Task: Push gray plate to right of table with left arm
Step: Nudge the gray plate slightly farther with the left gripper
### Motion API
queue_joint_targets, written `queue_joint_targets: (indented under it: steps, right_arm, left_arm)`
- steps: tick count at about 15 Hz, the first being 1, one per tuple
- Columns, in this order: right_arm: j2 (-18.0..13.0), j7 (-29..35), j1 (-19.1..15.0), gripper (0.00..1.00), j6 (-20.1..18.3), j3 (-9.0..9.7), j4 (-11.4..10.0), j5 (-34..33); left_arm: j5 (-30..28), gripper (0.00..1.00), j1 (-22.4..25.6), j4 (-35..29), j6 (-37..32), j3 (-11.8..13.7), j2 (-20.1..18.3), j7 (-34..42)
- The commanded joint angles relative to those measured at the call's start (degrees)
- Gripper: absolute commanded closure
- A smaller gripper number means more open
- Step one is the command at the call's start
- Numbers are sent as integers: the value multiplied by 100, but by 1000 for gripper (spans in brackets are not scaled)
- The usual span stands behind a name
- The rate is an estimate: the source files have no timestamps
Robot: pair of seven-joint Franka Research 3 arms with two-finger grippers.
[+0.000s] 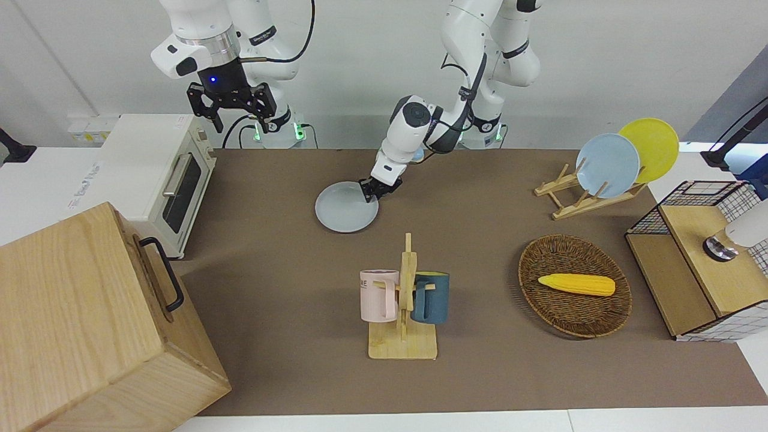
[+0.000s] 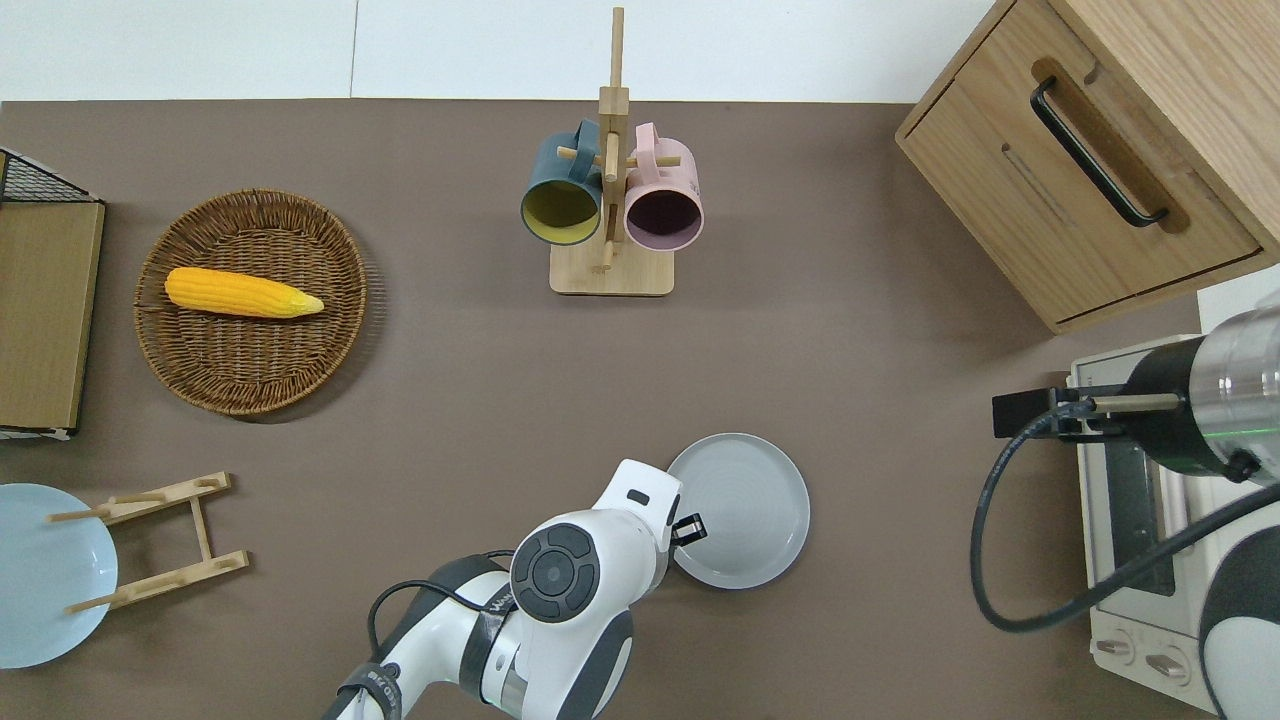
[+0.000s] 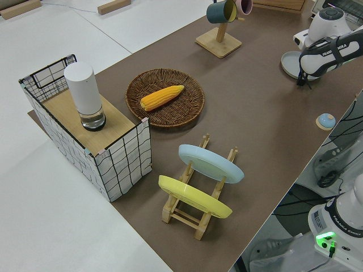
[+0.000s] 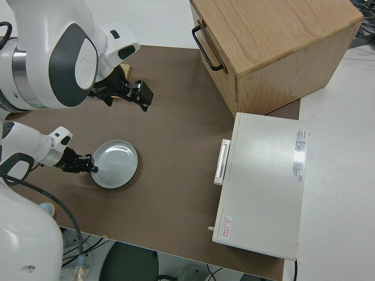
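The gray plate [image 1: 343,209] [image 2: 748,508] lies flat on the brown table [image 1: 276,258], nearer to the robots than the mug rack. My left gripper [image 1: 373,191] [image 2: 690,527] is low at the plate's rim, on the side toward the left arm's end, touching it. Its fingers are partly open, with nothing held. The plate [image 4: 119,164] and left gripper [image 4: 89,166] also show in the right side view, and the plate [image 3: 290,63] sits partly hidden by the arm in the left side view. My right gripper [image 1: 240,123] is parked with its fingers open.
A wooden mug rack [image 2: 610,200] holds two mugs. A wicker basket [image 2: 205,370] holds corn [image 2: 240,292]. A white oven [image 1: 153,174] and a wooden cabinet [image 1: 90,324] stand at the right arm's end. A plate rack [image 1: 585,192] and wire shelf [image 1: 690,264] stand at the other.
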Motion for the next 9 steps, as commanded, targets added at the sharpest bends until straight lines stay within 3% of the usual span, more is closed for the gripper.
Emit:
queue_joint_targets:
  steps: [1, 4, 9]
  right_arm:
    - [-157, 59, -140, 5, -7, 83, -156, 123]
    - [-157, 59, -140, 5, -7, 83, -156, 123]
    - [-157, 59, -140, 5, 1, 83, -156, 123]
  left_arm:
    - [-91, 194, -7, 44, 42, 7, 190, -218]
    - [-91, 30, 90, 44, -431, 7, -117, -245]
    - [-21, 19, 319, 79, -1564, 147, -794, -228]
